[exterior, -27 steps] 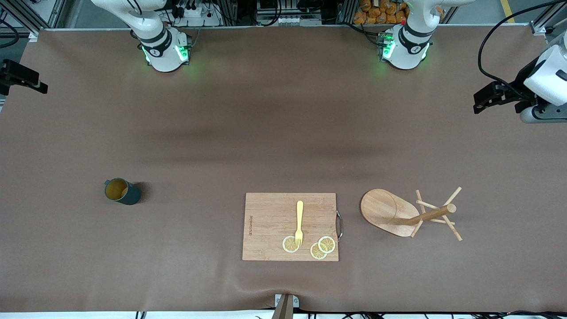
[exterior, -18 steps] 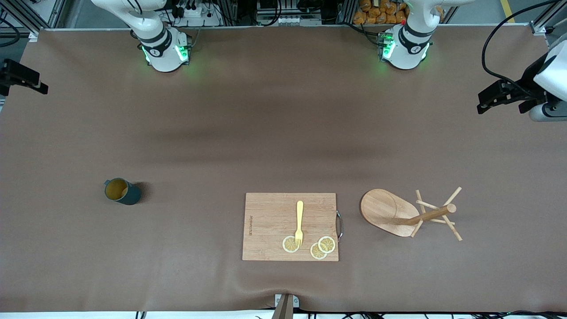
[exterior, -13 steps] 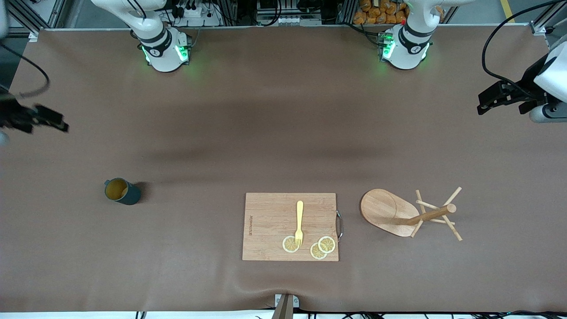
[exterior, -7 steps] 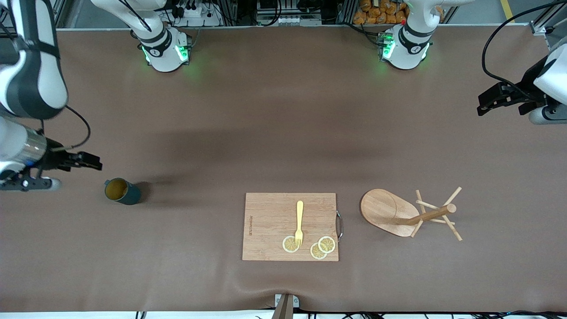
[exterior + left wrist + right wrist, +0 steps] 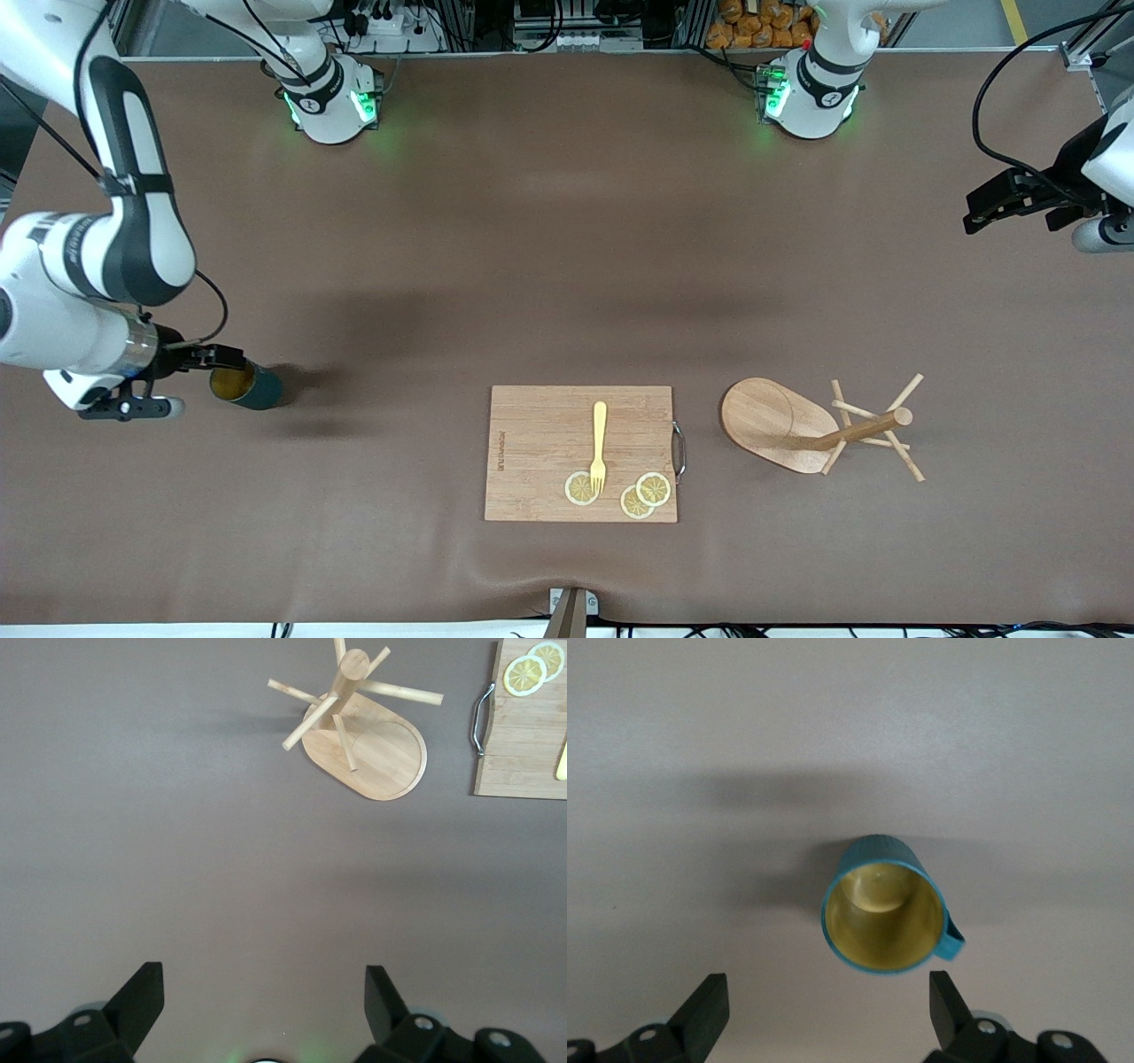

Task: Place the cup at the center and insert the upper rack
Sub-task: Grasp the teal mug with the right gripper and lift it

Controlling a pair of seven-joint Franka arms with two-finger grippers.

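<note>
Right gripper [image 5: 226, 358] at the cup [image 5: 244, 386], fingers spread and empty.
The cup stands upright on the surface [image 5: 549, 266] toward the right arm's end. The rack [image 5: 802, 430] stands near the left arm's end, beside the board [image 5: 540, 452]. The left gripper [image 5: 264, 988] waits over bare surface, fingers spread.

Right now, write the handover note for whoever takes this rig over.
Right gripper: open, just above the cup, nothing held.
Left gripper: open, empty, waiting over bare table at the left arm's end.
Cup: upright on the table toward the right arm's end, not yet at center.
Upper rack: untouched on the table beside the cutting board.
Done: approach to the cup only.
Left: grasp the cup, place it at center, then insert the rack.
</note>
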